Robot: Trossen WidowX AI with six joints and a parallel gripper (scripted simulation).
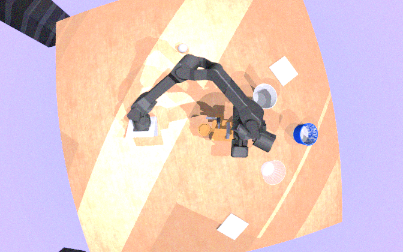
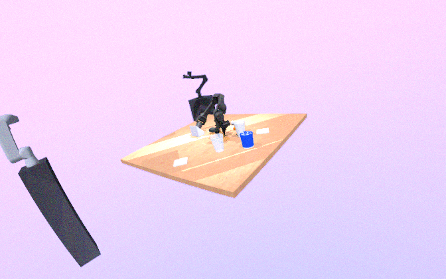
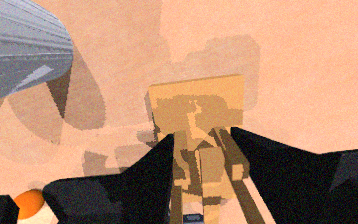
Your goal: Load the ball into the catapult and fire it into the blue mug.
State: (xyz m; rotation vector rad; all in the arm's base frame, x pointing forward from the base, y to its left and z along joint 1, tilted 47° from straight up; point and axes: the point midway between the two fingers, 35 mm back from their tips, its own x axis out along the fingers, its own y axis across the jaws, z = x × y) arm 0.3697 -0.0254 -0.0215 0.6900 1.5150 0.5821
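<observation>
top view, read left to right. my arm stands on a white base plate [image 1: 154,132] [image 2: 196,133], nearer the counter's [image 1: 99,186] [image 2: 206,183] left edge than its right. a white ball [image 1: 182,48] lies toward the top edge, apart from the catapult. the wooden catapult [image 1: 220,135] [image 3: 165,97] is near mid-counter, its round cup [image 1: 204,129] pointing toward the left edge, partly under my arm. a white card [image 1: 232,226] [image 2: 180,162] lies flat near the bottom edge.

my fingers [image 2: 223,133] are partway closed, one on each side of the catapult's frame; i cannot tell whether they grip it. low at the left of the wrist view, an orange ball [image 3: 30,204] shows past one finger, outside the gap. i cannot tell which ball is the one to load.

further right, a grey-white cup [image 1: 264,96] [image 2: 239,128] [image 3: 31,50] stands upright, and a ribbed clear cup [image 1: 273,172] [image 2: 218,143] stands toward the lower right corner. a second card [image 1: 283,71] [image 2: 263,131] is toward the upper right corner. the blue mug [image 1: 306,134] [image 2: 247,139] stands upright near the right edge, about midway along it.
</observation>
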